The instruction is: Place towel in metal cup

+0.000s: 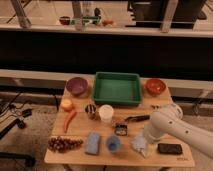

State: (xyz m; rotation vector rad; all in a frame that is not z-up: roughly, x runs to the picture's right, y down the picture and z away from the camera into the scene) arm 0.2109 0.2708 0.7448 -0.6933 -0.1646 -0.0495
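The towel (139,145) is a pale blue crumpled cloth lying near the table's front edge, right of centre. The metal cup (91,110) stands upright at mid table, left of a white cup (105,113), and well to the left of the towel. My white arm reaches in from the lower right. Its gripper (145,136) is at the arm's end, low over the towel's upper right side and mostly hidden by the arm.
On the wooden table (175,161) are a green tray (117,88), a purple bowl (76,86), an orange bowl (155,86), a black utensil (137,118), a small dark box (120,129), a blue cup (113,144), a blue sponge (92,143), grapes (64,144) and a flat black object (170,148).
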